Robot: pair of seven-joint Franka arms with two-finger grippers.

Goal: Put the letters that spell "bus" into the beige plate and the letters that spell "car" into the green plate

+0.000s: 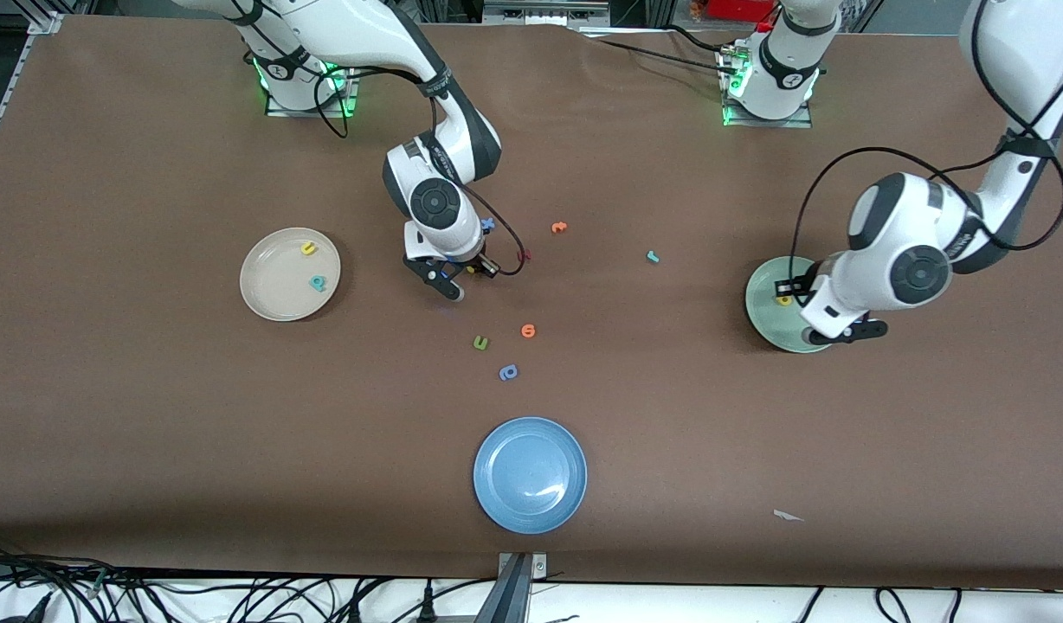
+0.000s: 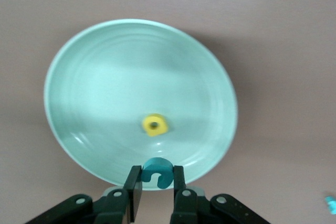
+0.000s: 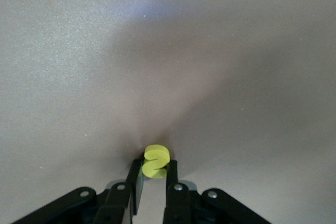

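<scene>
The beige plate [image 1: 272, 290] lies toward the right arm's end of the table and holds a yellow "u" [image 1: 308, 249] and a teal "b" [image 1: 318, 282]. Beside it, toward the table's middle, my right gripper [image 1: 455, 287] [image 3: 155, 174] is down at the tabletop, shut on the yellow "s" [image 3: 156, 161]. The green plate [image 1: 763, 305] [image 2: 105, 77] holds the yellow "a" [image 1: 783, 300] [image 2: 155, 125]. My left gripper [image 1: 843, 333] [image 2: 157, 179] hangs over that plate's rim, shut on the teal "c" [image 2: 156, 173]. The teal "r" [image 1: 653, 256] [image 2: 331, 203] lies on the table between the two arms.
A bright blue plate [image 1: 530, 474] lies near the front camera. Loose letters lie mid-table: two orange ones [image 1: 558, 228] [image 1: 528, 330], a green "u" [image 1: 480, 343], a periwinkle looped one [image 1: 508, 373] and a blue one [image 1: 488, 223] by the right arm's wrist.
</scene>
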